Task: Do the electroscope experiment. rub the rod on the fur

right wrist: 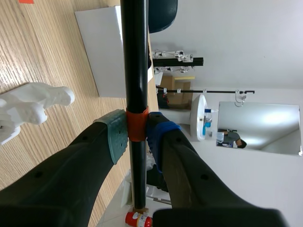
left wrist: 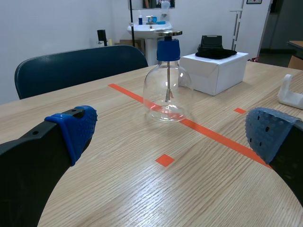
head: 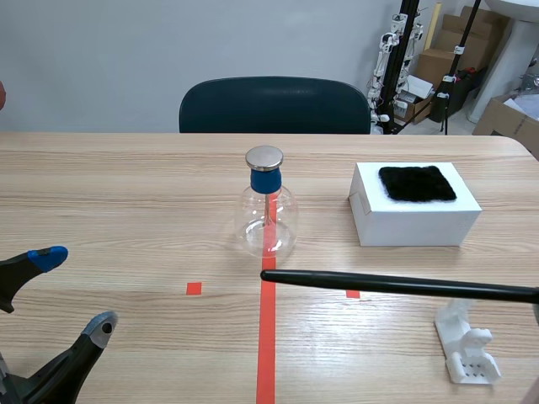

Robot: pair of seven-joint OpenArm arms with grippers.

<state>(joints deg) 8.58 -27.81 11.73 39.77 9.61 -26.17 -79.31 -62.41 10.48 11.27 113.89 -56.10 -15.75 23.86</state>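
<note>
Right wrist view shows my right end effector (right wrist: 137,135) clamped on the orange band (right wrist: 137,118) of the black rod (right wrist: 134,56), which I judge stiff, light and slippery, level at five o'clock from the electroscope (head: 267,206), fur (head: 417,183) at its three o'clock; left end effector (head: 74,290) gapes wide.

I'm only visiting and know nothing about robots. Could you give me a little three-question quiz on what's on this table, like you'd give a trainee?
1. True or false: the right gripper is shut on the long black rod.
2. Where does the black fur patch lie? A) on top of the white box; B) draped over the rod; C) inside the right gripper.
3. Fill in: the left gripper holds nothing; its fingers are ____.
Key: 1 true; 2 A; 3 open.
</note>
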